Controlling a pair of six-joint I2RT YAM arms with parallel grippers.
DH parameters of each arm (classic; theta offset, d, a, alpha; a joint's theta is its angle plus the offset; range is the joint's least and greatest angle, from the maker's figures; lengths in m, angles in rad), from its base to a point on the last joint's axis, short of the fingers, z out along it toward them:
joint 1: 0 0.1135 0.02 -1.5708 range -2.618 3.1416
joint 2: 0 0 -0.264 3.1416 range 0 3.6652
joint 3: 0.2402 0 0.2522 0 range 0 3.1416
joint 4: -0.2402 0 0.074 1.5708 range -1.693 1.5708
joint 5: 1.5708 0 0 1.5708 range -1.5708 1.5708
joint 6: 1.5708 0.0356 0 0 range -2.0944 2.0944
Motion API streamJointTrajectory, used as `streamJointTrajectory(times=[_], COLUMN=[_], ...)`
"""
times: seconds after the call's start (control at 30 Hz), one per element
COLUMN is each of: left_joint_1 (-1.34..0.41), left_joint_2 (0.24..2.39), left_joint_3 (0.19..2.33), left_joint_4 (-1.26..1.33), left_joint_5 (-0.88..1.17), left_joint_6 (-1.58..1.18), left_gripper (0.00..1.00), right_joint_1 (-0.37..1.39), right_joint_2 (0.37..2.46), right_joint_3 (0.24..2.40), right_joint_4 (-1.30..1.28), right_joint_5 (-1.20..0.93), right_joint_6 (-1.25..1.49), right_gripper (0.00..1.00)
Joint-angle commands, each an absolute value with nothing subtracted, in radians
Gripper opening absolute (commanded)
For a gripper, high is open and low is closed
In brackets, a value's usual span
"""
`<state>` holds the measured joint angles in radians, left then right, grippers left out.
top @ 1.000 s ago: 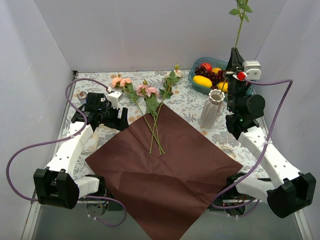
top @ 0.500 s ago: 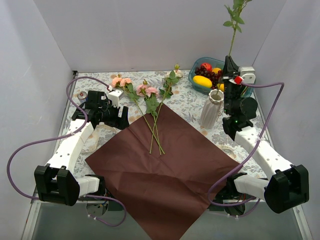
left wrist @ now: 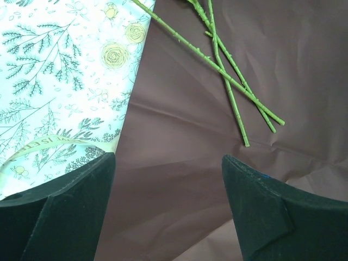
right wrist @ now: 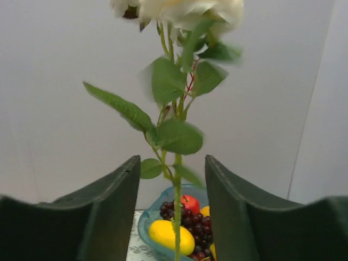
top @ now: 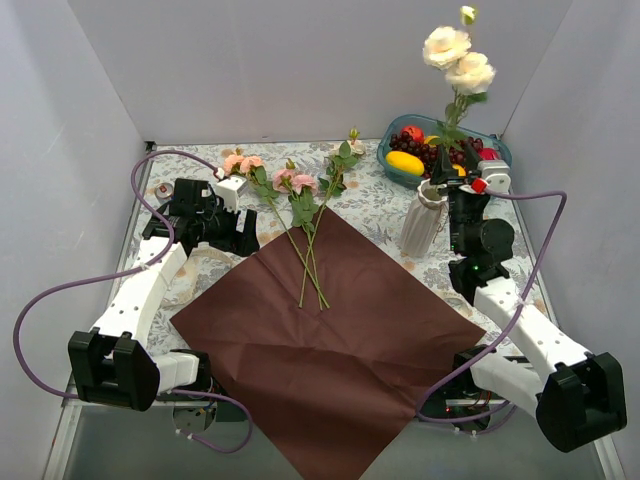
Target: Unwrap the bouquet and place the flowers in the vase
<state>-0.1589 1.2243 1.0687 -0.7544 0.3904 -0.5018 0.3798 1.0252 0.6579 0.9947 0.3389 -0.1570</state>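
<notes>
The bouquet lies unwrapped: its dark red paper [top: 340, 340] is spread flat, and three flowers [top: 293, 181] rest across its far corner, stems crossing [left wrist: 234, 81]. A cream-white rose stem [top: 455, 55] stands upright in the white ribbed vase [top: 423, 218]. My right gripper [top: 447, 172] is open just behind the vase. In the right wrist view its fingers [right wrist: 172, 159] stand on either side of that stem [right wrist: 176, 206] without pinching it. My left gripper [left wrist: 168, 157] is open and empty above the paper's left edge [top: 238, 236], short of the stem ends.
A teal bowl of fruit [top: 400, 145] stands behind the vase, close to my right gripper. A cream ribbon [left wrist: 49, 143] lies on the flowered cloth [top: 370, 205] left of the paper. Grey walls close in the back and both sides.
My right gripper has opened. The cream rose stem it held high has dropped into the vase, bringing its blooms into view. The left arm has barely moved.
</notes>
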Motion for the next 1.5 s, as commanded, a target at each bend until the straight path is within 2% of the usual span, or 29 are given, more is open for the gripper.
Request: streamJointTrajectory(times=[0.0, 0.03, 0.07, 0.33, 0.4, 0.53, 0.63, 0.8, 0.87, 1.0, 1.13, 1.17, 1.3, 1.47], left_joint_1=[-0.155, -0.155, -0.155, -0.155, -0.155, -0.155, -0.155, -0.146, -0.137, -0.115, -0.109, -0.107, -0.097, -0.089], left_joint_2=[1.206, 1.204, 1.201, 1.19, 1.195, 1.207, 1.221, 1.241, 1.241, 1.232, 1.209, 1.204, 1.193, 1.192], left_joint_3=[1.089, 1.088, 1.086, 1.088, 1.086, 1.08, 1.091, 1.104, 1.106, 1.088, 1.074, 1.074, 1.074, 1.06], left_joint_4=[-0.747, -0.749, -0.749, -0.741, -0.736, -0.716, -0.722, -0.723, -0.719, -0.709, -0.712, -0.712, -0.719, -0.718], left_joint_5=[0.416, 0.414, 0.416, 0.426, 0.425, 0.414, 0.41, 0.382, 0.379, 0.396, 0.405, 0.406, 0.414, 0.426], left_joint_6=[-0.497, -0.497, -0.497, -0.515, -0.526, -0.54, -0.558, -0.587, -0.592, -0.583, -0.557, -0.546, -0.522, -0.506], left_gripper=[0.79, 0.79, 0.79, 0.79, 0.8, 0.81, 0.81, 0.82, 0.82, 0.82, 0.82, 0.82, 0.82, 0.82], right_joint_1=[0.376, 0.376, 0.376, 0.383, 0.455, 0.727, 0.882, 0.949, 0.95, 0.954, 0.951, 0.947, 0.907, 0.835], right_joint_2=[0.965, 0.956, 0.947, 0.844, 0.848, 0.931, 1.034, 1.202, 1.297, 1.498, 1.73, 1.821, 1.988, 2.094], right_joint_3=[0.65, 0.652, 0.653, 0.73, 0.776, 0.856, 0.943, 1.064, 1.155, 1.325, 1.527, 1.634, 1.814, 1.873], right_joint_4=[0.979, 0.968, 0.957, 0.729, 0.645, 0.545, 0.433, 0.279, 0.173, -0.029, -0.185, -0.266, -0.415, -0.498], right_joint_5=[0.354, 0.353, 0.35, 0.24, 0.236, 0.431, 0.52, 0.538, 0.532, 0.555, 0.575, 0.604, 0.611, 0.533], right_joint_6=[-0.137, -0.138, -0.14, -0.104, -0.132, -0.372, -0.399, -0.29, -0.191, -0.042, 0.082, 0.104, 0.224, 0.368], right_gripper=[0.67, 0.75, 0.76, 0.82, 0.84, 0.92, 0.94, 0.96, 0.96, 0.87, 0.85, 0.85, 0.81, 0.79])
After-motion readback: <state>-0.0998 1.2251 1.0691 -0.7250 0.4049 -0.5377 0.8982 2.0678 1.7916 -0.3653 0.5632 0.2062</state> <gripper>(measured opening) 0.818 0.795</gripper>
